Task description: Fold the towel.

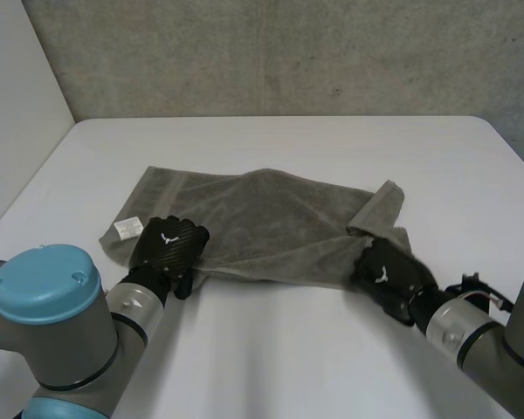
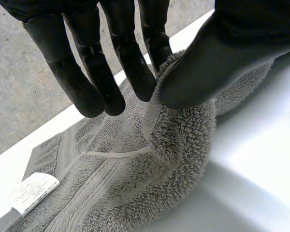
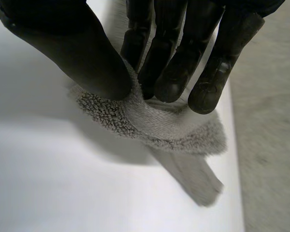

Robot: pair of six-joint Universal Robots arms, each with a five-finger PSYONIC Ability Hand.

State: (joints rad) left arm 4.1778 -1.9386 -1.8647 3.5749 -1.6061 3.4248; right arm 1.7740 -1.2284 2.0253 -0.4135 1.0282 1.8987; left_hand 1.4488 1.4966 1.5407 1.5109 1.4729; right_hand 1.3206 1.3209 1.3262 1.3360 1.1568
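Left hand [image 1: 168, 247] sat on the towel's [image 1: 262, 218] near edge, close to its left corner. In the head view its back covered the cloth under it. Its own wrist view showed the grip: the thumb [image 2: 222, 53] and fingers [image 2: 135, 67] were closed together on a raised ridge of towel, pinching it between them. The right hand [image 1: 386, 275] was at the near edge by the towel's right corner. There too, thumb and fingers were clamped on a small rounded fold of cloth, lifted just off the table [image 1: 288, 349].

Both arms were cut off by the frame's lower edge. The part of the towel past the right hand's fingertips was blurred in the right wrist view, so its shape there was hard to make out. Whether the pinched folds were one layer or two could not be told.

The towel lay across the middle of the table, its long side running left to right between the two hands. It was grey terry with short looped pile, and a flat woven band ran along the hem. The middle was rumpled into soft ridges, and the far right corner seemed turned over on itself in a narrow flap. The table was smooth and white with rounded corners, and a rough grey wall [image 1: 288, 52] stood behind it.

A small white label [image 1: 127, 229] was sewn near the towel's left corner, just beside the left hand. It carried lines of fine print, too small to read.
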